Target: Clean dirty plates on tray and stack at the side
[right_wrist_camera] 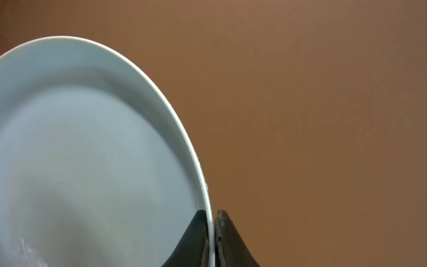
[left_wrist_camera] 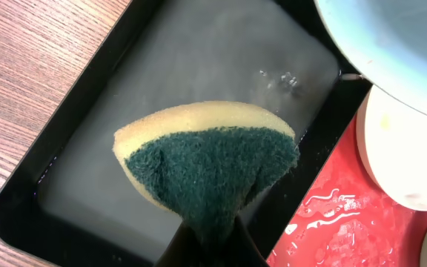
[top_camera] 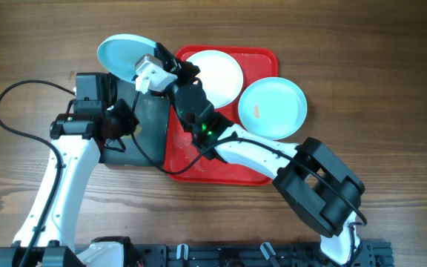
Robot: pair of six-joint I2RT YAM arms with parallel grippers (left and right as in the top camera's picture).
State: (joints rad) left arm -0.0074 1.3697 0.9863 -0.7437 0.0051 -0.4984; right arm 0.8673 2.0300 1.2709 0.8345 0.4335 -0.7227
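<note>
My right pincer (right_wrist_camera: pixel 213 228) is clamped on the rim of a pale blue plate (right_wrist_camera: pixel 87 163), which stands tilted beyond its tips. My left pincer (left_wrist_camera: pixel 207 241) grips the sponge (left_wrist_camera: pixel 213 167) over the black tray (left_wrist_camera: pixel 21 196), with the plate just ahead. I judge this the scrubbing step: next, press the sponge to the plate's face.

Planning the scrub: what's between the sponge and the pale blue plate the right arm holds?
In the left wrist view, only the bare, wet floor of the black tray lies between the sponge and the pale blue plate.
</note>
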